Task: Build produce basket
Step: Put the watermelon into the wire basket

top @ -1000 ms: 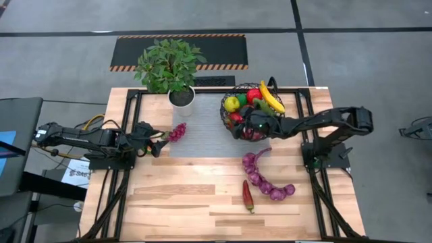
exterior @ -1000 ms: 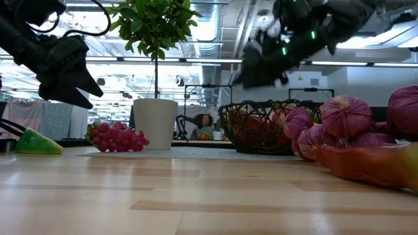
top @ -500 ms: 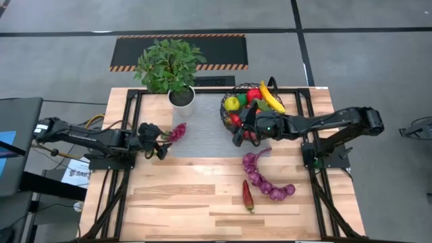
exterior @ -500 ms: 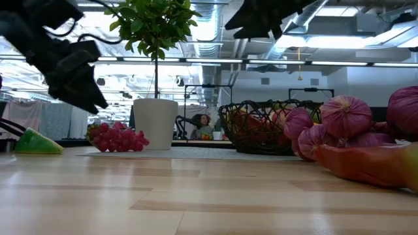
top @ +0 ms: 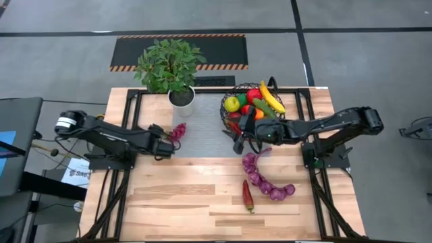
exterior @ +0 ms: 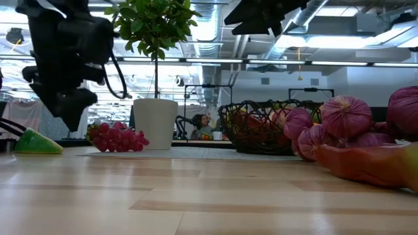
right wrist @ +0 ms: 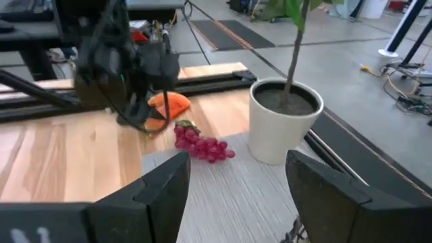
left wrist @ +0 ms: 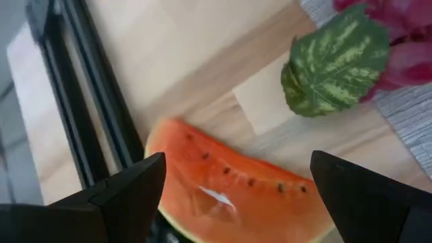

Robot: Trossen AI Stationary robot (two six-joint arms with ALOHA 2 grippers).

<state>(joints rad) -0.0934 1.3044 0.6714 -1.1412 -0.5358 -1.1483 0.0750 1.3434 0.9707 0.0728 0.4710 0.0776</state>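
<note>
A watermelon slice [left wrist: 229, 196] lies on the wood at the table's left, next to purple grapes [top: 177, 131] with a green leaf [left wrist: 334, 64]. My left gripper [top: 163, 142] hangs open just above the slice, tipped down, with one finger on either side of it and clear of it. The dark wire basket [top: 251, 108] at the far right holds a banana, an apple and red and green pieces. My right gripper [top: 239, 140] is open, with nothing between its fingers, raised at the basket's near-left rim. A string of purple onions [top: 264, 179] and a red chilli [top: 248, 196] lie on the table.
A leafy plant in a white pot [top: 181, 98] stands at the far edge, beside the grapes. A grey mat [top: 202, 138] covers the middle of the table. Dark frame rails [top: 128, 121] run along both sides. The near half of the table is bare wood apart from the onions and the chilli.
My left gripper has moved toward the grapes and tipped steeply down over the watermelon slice, staying open. My right gripper has risen out of the basket and drawn back toward the table's near edge, open and with nothing in it.
</note>
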